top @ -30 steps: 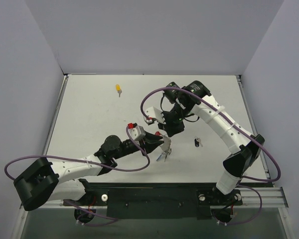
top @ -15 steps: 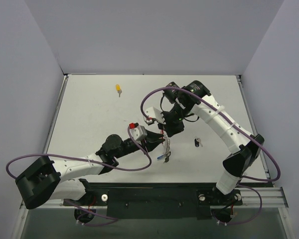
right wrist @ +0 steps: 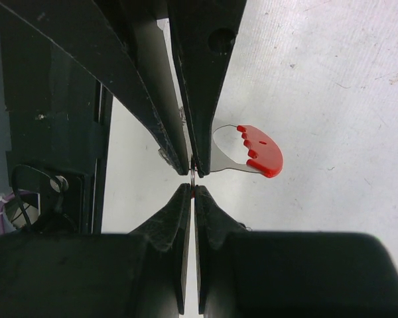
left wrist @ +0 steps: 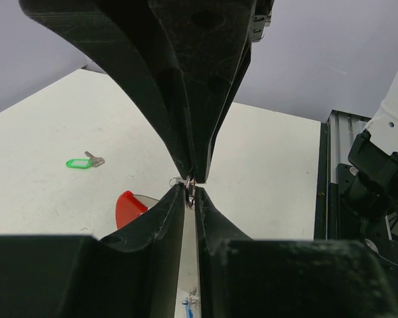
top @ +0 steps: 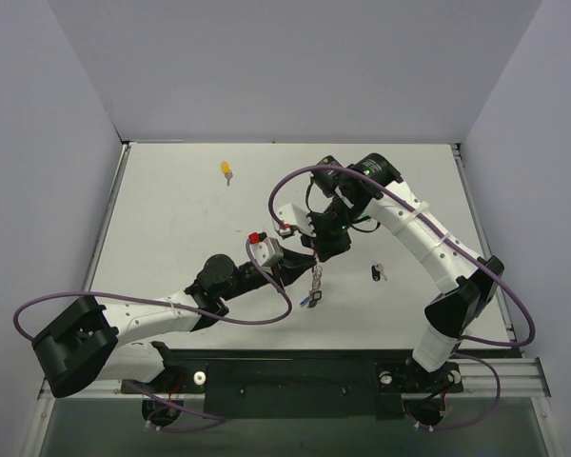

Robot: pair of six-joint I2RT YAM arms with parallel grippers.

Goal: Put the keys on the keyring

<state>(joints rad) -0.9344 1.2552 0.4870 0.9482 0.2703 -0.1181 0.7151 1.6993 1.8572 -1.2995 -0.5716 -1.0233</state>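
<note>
From above, the two arms meet near the middle of the table point(top: 171, 209). The left gripper point(top: 305, 274) reaches in from the left and the right gripper point(top: 318, 259) points down at it from behind, their tips together. The keyring point(top: 316, 284) hangs between and below them, a thin dangling strand with a small blue bit at its lower end. The yellow key point(top: 226, 170) lies well apart near the far left of the table. The black key point(top: 377, 273) lies to the right, near the right arm.

Through the left wrist camera, the left gripper's own dark fingers point(left wrist: 159, 218) rise from below, pinched on the silvery wire of the keyring. The right gripper's fingers come down from above onto the same spot. The red tag point(left wrist: 129, 207) shows just to the left, and the green key point(left wrist: 81, 162) lies flat on the table beyond.

Through the right wrist camera, the right gripper's jaws are clenched on the wire. The left gripper's fingers nip it from above, and the red tag sits just to the right.
</note>
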